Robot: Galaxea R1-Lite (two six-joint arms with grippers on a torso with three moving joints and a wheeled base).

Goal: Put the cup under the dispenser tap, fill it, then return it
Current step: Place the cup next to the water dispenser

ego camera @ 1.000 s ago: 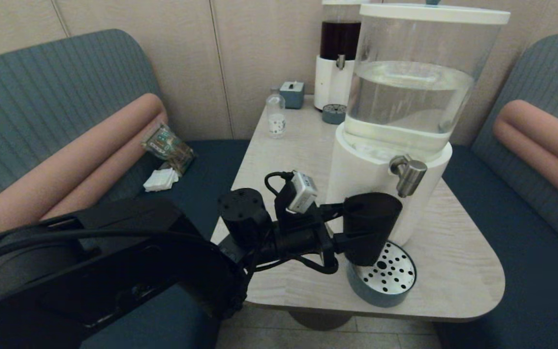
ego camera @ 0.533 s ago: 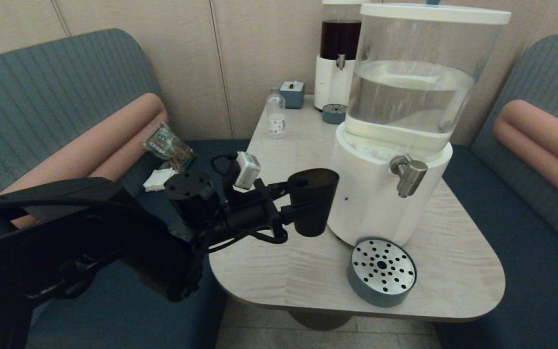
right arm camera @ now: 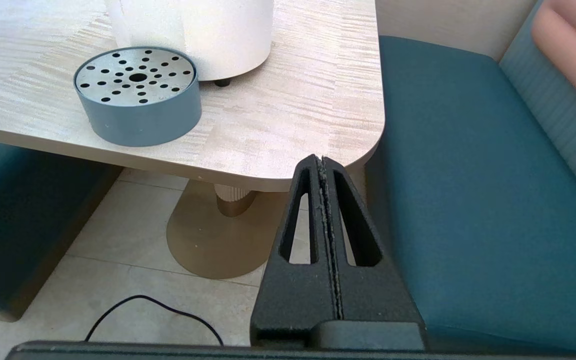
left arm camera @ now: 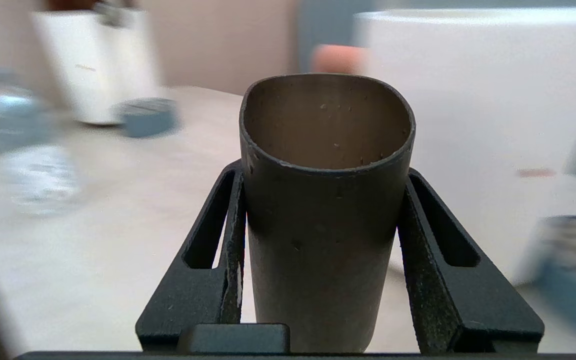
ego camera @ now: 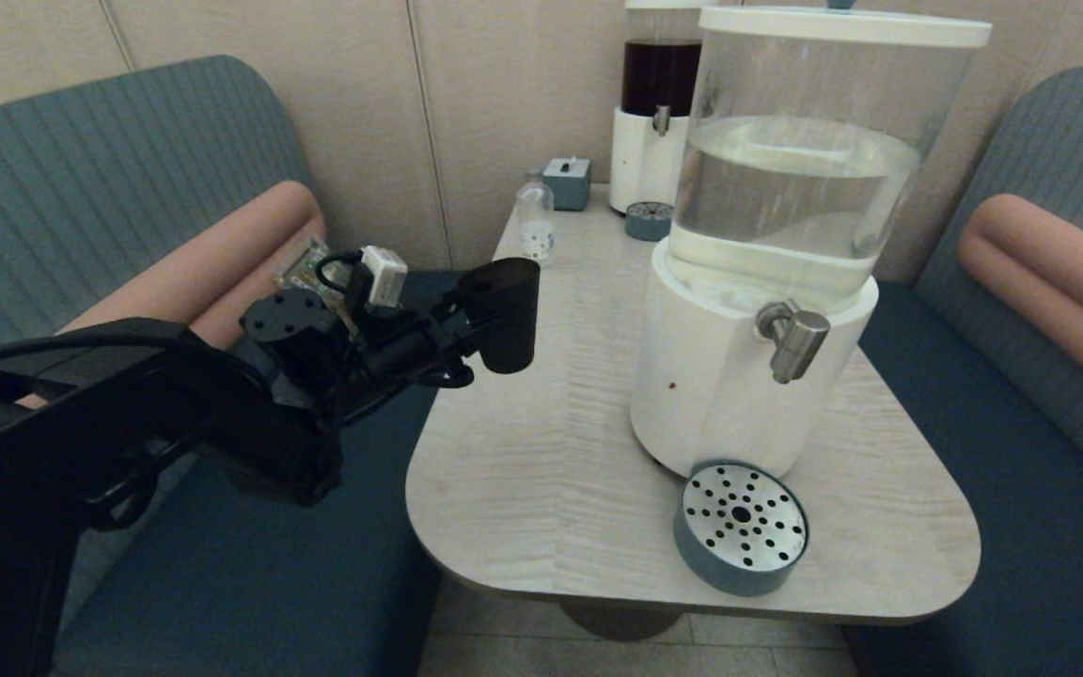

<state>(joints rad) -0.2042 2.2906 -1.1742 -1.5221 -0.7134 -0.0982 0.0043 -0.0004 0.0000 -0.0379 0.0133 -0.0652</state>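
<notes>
Dark cup [ego camera: 502, 313], one, clamped in left gripper [left arm camera: 320, 210]; right gripper [right arm camera: 324, 165] clenched, idle.

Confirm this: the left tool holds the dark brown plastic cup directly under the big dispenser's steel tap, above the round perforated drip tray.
Not right. The left tool does hold the dark brown plastic cup, but out by the table's left edge, well away from the brushed-steel tap and the round perforated drip tray. The head view shows it.
</notes>
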